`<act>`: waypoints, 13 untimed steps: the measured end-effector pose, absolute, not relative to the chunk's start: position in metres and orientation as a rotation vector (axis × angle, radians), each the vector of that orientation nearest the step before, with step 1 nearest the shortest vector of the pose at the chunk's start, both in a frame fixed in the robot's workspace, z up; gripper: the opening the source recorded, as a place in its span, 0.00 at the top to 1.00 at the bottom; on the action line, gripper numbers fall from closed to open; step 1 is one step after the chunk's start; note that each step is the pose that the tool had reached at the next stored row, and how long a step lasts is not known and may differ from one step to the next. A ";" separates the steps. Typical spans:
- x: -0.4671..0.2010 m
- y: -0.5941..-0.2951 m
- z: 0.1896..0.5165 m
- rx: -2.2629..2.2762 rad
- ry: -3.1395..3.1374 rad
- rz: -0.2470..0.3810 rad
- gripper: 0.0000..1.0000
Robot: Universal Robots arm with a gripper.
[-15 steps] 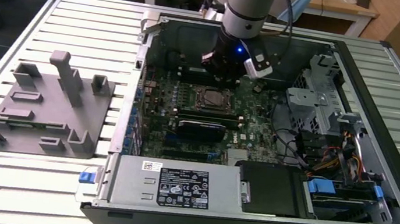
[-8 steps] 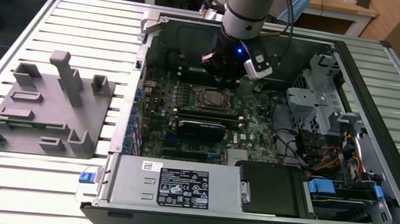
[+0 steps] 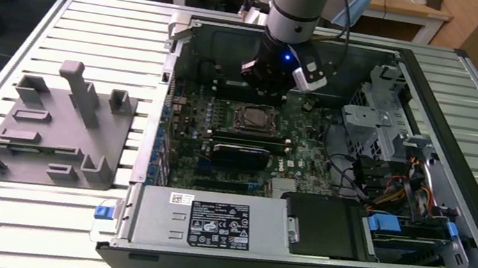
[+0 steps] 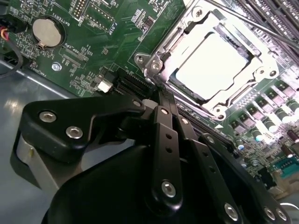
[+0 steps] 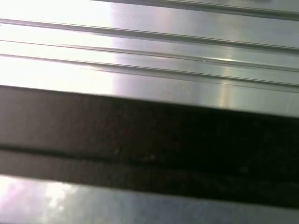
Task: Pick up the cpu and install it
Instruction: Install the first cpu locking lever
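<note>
In the exterior view we see the gripper (image 3: 268, 80) hanging inside the open computer case (image 3: 458, 172), low over the green motherboard (image 3: 303, 150). The socket (image 3: 254, 119) sits just beyond the fingers, toward the camera. The grey tray (image 3: 51, 132) lies well apart, outside the case on the slatted table (image 3: 95, 22).

In the second wrist view, the black fingers (image 4: 164, 112) meet at their tips with nothing visible between them. Just past those tips the cpu (image 4: 212, 65) lies seated in the socket's metal frame (image 4: 154, 63), apart from the fingers. A coin cell (image 4: 47, 31) sits off to one side.

In the first wrist view we see metal slats (image 5: 149, 51) and a dark band (image 5: 149, 140).
</note>
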State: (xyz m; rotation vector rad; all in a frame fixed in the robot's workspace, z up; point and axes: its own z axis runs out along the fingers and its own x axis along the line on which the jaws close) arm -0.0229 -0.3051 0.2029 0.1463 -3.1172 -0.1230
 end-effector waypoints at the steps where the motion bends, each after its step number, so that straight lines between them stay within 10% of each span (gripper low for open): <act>1: -0.023 -0.305 0.204 0.146 -3.117 -0.123 0.89; 13: -0.023 -0.309 0.204 0.146 -3.117 -0.123 0.89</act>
